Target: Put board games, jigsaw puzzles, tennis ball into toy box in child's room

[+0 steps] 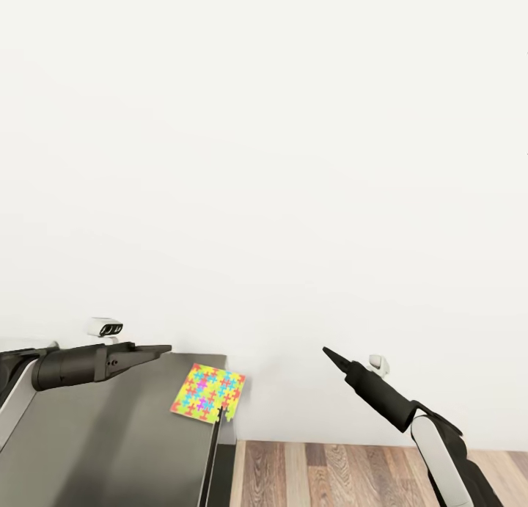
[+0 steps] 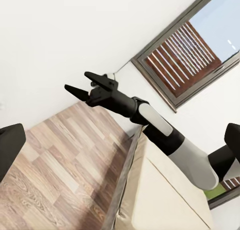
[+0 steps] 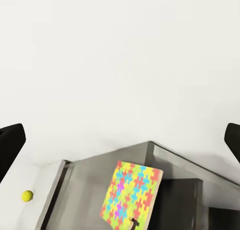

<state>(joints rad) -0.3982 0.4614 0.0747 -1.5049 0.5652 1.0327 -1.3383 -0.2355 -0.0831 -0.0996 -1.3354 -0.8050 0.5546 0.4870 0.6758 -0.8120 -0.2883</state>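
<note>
The light grey toy box [image 1: 88, 441] fills the lower left of the head view. One bright jigsaw puzzle [image 1: 209, 393] rests tilted at its far right corner, against the rim. In the right wrist view the same jigsaw puzzle [image 3: 132, 195] leans inside the toy box [image 3: 180, 190], and the yellow tennis ball [image 3: 27, 195] lies on the pale table beside it. My left gripper [image 1: 163, 350] hovers over the box's far edge with its fingers [image 2: 10, 150] wide apart, holding nothing. My right gripper [image 1: 328, 354] hangs right of the box, over the floor, and stands open [image 2: 83, 86] and empty.
A plain white wall takes up most of the head view. Wood plank floor [image 1: 352, 474] shows right of the box. The left wrist view holds a cream mattress on a grey frame [image 2: 160, 195] and a dark-framed window [image 2: 185, 55].
</note>
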